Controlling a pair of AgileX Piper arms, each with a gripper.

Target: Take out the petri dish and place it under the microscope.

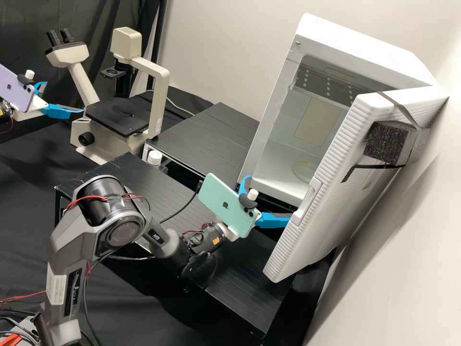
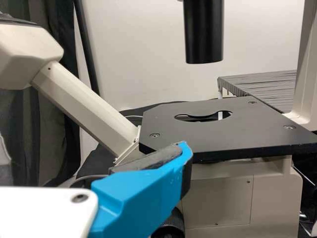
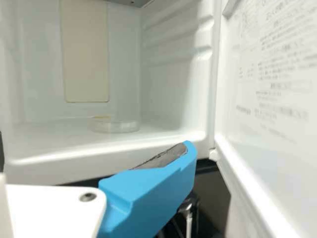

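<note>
"One arm stands nearest, your right one, above the black worktop (image 1: 249, 278). What is your right hand (image 1: 269, 198) doing?"

"You have it wide open and empty, its two blue fingers spread in front of the cabinet opening. A mint-green phone (image 1: 225, 204) is mounted just behind them."

"And the door?"

"Your white ribbed door (image 1: 317, 192) stands open, beside one fingertip, with a dark foam block (image 1: 386, 142) strapped to its outer face."

"Where is your petri dish?"

"Beyond your right hand: the clear petri dish (image 3: 115, 126) lies flat on the floor of the white fridge-like cabinet (image 1: 365, 48), toward the back, below a pale panel (image 3: 85, 54) on the rear wall."

"Your left hand (image 1: 65, 97), over by the microscope?"

"Also open, with nothing in its grip. You have one fingertip near the edge of the black stage (image 1: 115, 115)."

"What do you see past that?"

"Your stage has a shaped opening, and the cream inverted microscope (image 1: 156, 91) rises around it, dark eyepieces (image 1: 60, 38) tilted up. Behind hangs your black curtain (image 1: 105, 14)."
</note>
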